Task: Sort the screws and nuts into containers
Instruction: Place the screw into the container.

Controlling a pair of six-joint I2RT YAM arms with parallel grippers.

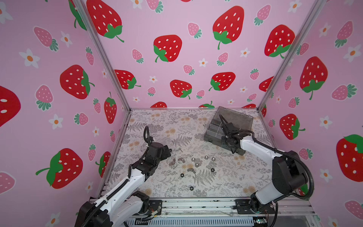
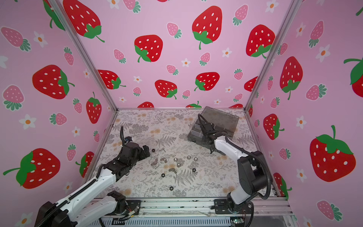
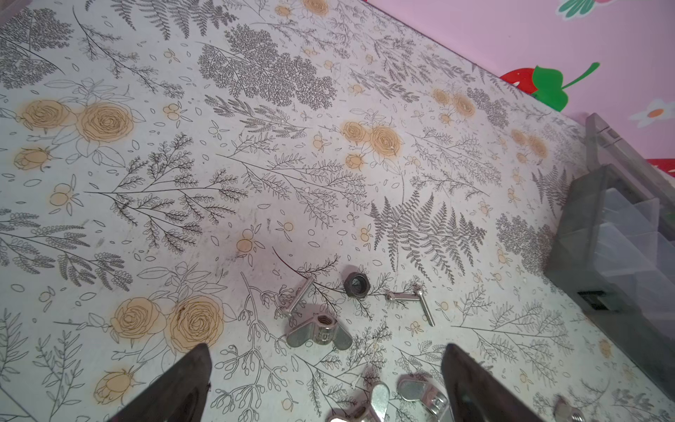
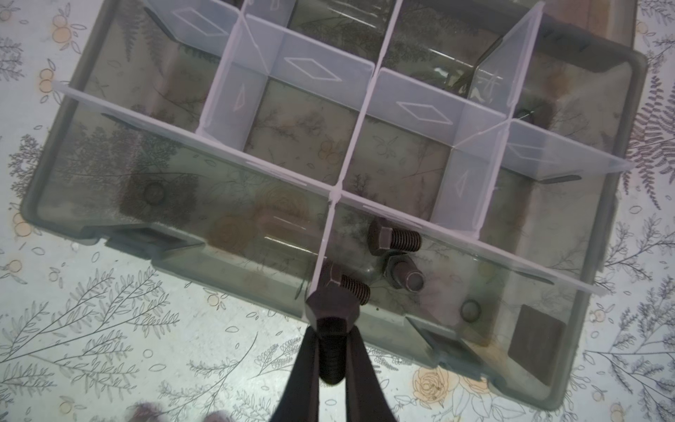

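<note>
In a top view the smoky grey translucent organiser box (image 1: 211,135) sits at one o'clock, silver nuts (image 1: 193,160) central. Left wrist: left gripper (image 3: 327,350) gapes before a silver wing nut (image 3: 319,333). Right wrist: right gripper (image 4: 333,350) clamps a black hex-head bolt (image 4: 330,310) above the pale divider (image 4: 330,226); released, it may bounce astray

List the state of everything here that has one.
organiser box: lid open, lying flat behind it.
left gripper: jaws open, empty.
right gripper: jaws shut on the held bolt.
held bolt: gripped by its thread, over the box.
boxed bolts: three, lying in one compartment.
wing nut: loose on the table.
hex nut: loose on the table.
</note>
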